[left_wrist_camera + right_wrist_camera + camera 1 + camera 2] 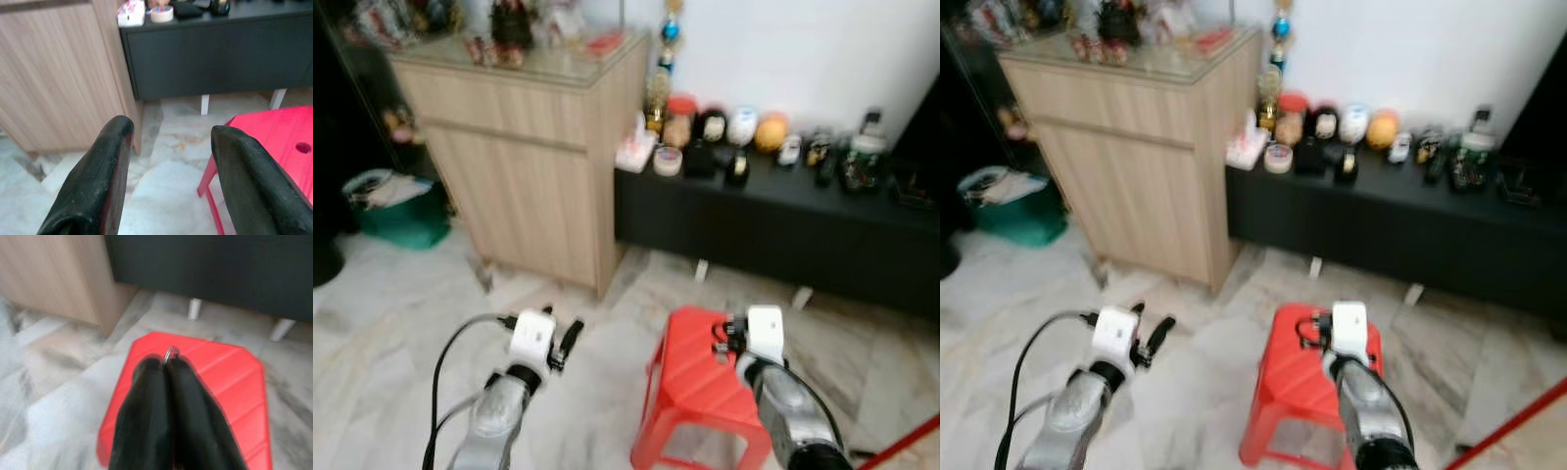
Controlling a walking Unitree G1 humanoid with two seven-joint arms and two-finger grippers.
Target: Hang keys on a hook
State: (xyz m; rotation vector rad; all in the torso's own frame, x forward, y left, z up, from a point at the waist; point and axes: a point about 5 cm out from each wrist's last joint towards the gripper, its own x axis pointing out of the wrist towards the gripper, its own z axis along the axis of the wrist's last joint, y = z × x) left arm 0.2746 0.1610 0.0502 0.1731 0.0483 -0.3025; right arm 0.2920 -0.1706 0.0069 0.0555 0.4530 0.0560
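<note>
My right gripper (pixel 164 364) is shut on a small silver key ring (pixel 171 352) that pokes out just past its fingertips. It hangs over the top of a red plastic stool (pixel 690 387), and the rest of the keys are hidden by the black fingers. My right arm's white wrist (pixel 765 333) sits above the stool's far edge. My left gripper (pixel 168 132) is open with nothing between its fingers, held high over the marble floor to the left of the stool (pixel 274 137).
A light wooden cabinet (pixel 529 176) with a cluttered glass top stands ahead on the left. To its right runs a low black bench (pixel 783 235) with jars and small items. A green basket (pixel 396 211) sits at the far left. A red bar (pixel 901 446) crosses the bottom right corner.
</note>
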